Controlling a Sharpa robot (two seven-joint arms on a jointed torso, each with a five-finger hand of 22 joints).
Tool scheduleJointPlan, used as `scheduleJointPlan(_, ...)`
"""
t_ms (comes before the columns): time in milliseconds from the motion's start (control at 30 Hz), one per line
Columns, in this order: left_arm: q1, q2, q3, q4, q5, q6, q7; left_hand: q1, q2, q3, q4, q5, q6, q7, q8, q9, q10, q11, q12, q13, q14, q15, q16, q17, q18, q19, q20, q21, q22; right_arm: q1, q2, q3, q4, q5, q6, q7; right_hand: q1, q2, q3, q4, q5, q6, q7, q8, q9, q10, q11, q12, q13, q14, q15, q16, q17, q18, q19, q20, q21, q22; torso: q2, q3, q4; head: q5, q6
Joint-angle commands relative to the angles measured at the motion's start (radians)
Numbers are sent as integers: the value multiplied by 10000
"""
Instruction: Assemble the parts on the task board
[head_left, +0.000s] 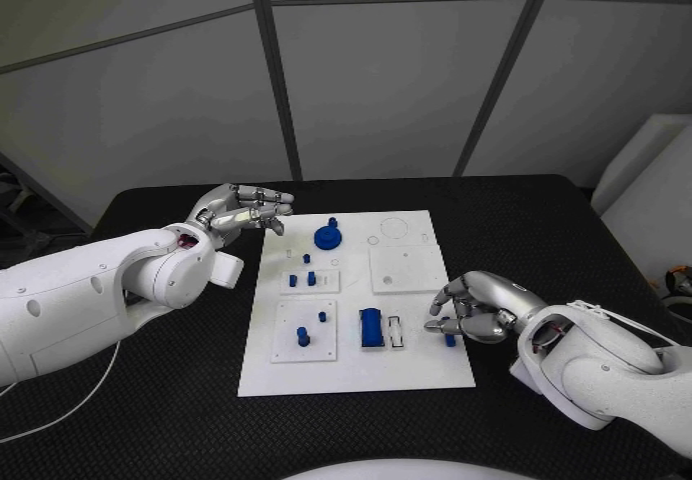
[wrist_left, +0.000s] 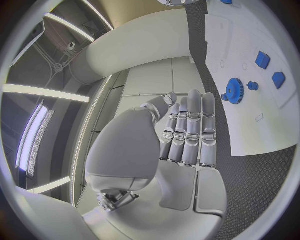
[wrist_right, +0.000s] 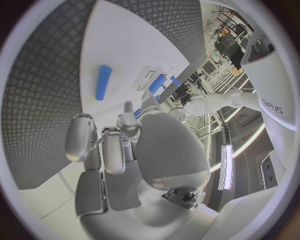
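You have the white board lying flat in the middle of the head view, on a black table with a fine woven, diamond-like texture. Grey wall panels with dark seams fill the upper part of the frame, and a thin white cable trails across the table at lower left. On the board, a round blue gear with a knob on top sits near the upper edge; in the left wrist view its toothed rim is plain. Below it small blue pegs stand upright in raised white square plates, more pegs stand lower left, and a blue rounded block stands at lower centre beside a narrow slot. A blue cylinder lies on its side on the board in the right wrist view. Your left hand hovers at the board's upper left corner, just beside the gear but apart from it, fingers straight and side by side, holding nothing. Your right hand sits over the board's right edge at centre right, fingers curled inward with the tips close to a small blue peg; you cannot tell whether it has hold of that peg. Both hands are smooth silver metal on glossy white arms.
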Motion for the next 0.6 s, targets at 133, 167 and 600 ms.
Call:
scheduleJointPlan(133,-22,21,4,8,15,87,56,-76,39,-78,12,-17,-68,32,70,1,-64,6,78,5,-15,80,-61,-10,-98,-52,42,-41,-23,14,-578,4,156,-404,79,-236,-198,-98,-81,243,37,353,-5,-253,-239,2,-26,-57,-38,724,47,-70,1093,47,7,93,-74,-14,12,13,-48,-236,59)
scheduleJointPlan(167,-30,27,4,9,14,90,58,-76,39,-78,12,-17,-68,32,70,1,-64,6,78,5,-15,80,-61,-10,-98,-52,42,-41,-23,12,-642,4,164,-554,112,-315,-219,-126,-96,278,52,430,-20,-274,-269,25,-37,-46,-30,724,39,-74,1090,48,11,88,-76,-13,11,16,-55,-249,59)
scheduleJointPlan(600,-70,28,5,32,14,97,76,-76,39,-78,12,-17,-68,32,70,1,-64,6,78,5,-15,80,-61,-10,-98,-52,42,-41,-23,-5,-568,-3,-4,-1301,498,-875,-497,-307,-180,396,159,922,-141,-291,-362,109,-131,-37,-22,702,-36,-161,975,60,-6,28,-136,-65,14,13,-33,-347,51)
